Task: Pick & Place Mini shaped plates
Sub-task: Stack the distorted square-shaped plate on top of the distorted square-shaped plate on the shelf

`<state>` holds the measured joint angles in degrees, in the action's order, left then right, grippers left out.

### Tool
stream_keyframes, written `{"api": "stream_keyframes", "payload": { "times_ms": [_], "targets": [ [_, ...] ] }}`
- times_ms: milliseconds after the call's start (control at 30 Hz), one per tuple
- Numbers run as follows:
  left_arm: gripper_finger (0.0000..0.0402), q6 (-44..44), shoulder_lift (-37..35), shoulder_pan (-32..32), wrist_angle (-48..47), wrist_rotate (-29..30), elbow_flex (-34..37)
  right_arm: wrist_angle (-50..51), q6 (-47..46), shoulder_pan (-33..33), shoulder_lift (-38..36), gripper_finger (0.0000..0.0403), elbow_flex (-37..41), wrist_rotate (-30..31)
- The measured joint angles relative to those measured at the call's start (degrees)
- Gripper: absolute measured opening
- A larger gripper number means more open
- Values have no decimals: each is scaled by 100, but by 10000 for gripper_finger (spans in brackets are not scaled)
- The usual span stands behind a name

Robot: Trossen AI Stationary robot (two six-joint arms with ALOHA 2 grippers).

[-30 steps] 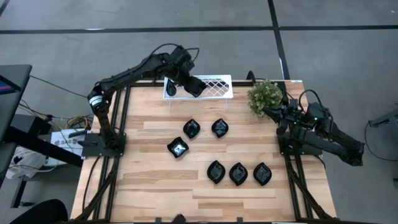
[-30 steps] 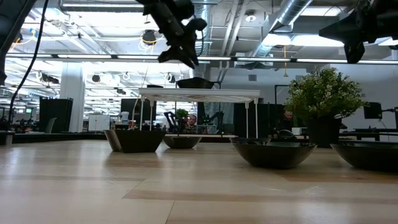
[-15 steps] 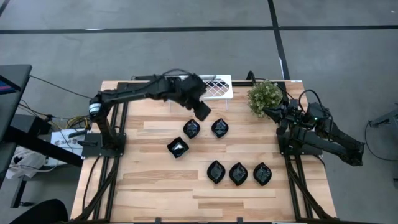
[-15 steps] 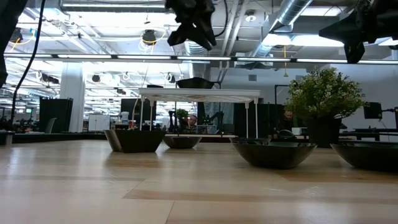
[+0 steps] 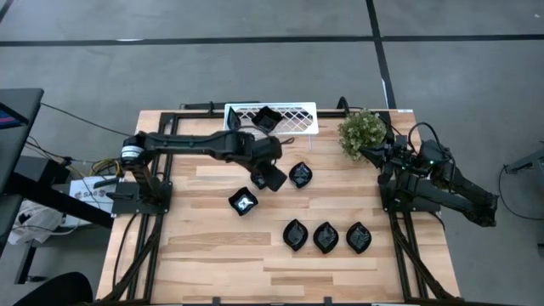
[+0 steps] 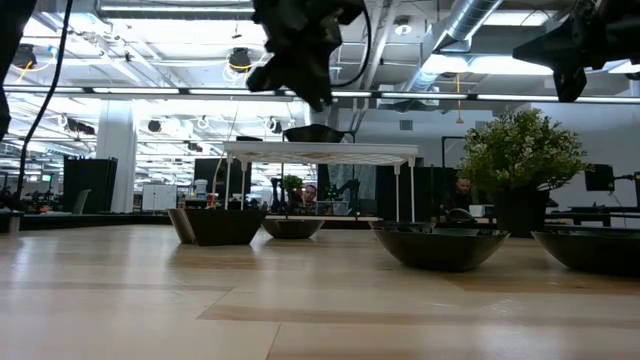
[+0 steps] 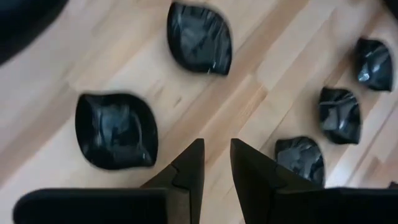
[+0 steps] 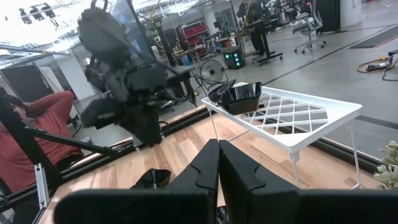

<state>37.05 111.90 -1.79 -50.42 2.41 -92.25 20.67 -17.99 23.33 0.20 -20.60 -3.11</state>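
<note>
the mini shaped plates [image 5: 325, 237] are small glossy black dishes with pointed, leaf-like outlines. three sit in a row near the desk's [image 5: 204, 255] front right, two lie near the middle with another hidden under the arm, and two rest on the white lattice tray [image 5: 293, 118] at the back edge. the left gripper [image 5: 273, 178] hovers over the middle plates, jaws slightly parted and empty. the right gripper [image 8: 218, 163] waits at the right edge by the potted plant [image 5: 363, 131], jaws closed, holding nothing.

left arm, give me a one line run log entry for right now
left pincer: empty, above table plates | two plates on white tray | six plates on table | right pincer: shut, idle by plant
</note>
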Motion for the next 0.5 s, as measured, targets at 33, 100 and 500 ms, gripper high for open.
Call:
{"api": "stream_keyframes", "payload": {
  "times_ms": [33, 100, 500],
  "targets": [
    [79, 80, -19, 45, 2, 3, 95, 0, 1, 0, 1, 6, 0, 0],
    [79, 201, -119, 151, 21, 1, 336, 2, -1, -2, 1, 6, 0, 0],
    [79, 1649, -1646, 740, 937, 276, 2478, 13, -1, -2, -1, 6, 0, 2]
  ]
}}
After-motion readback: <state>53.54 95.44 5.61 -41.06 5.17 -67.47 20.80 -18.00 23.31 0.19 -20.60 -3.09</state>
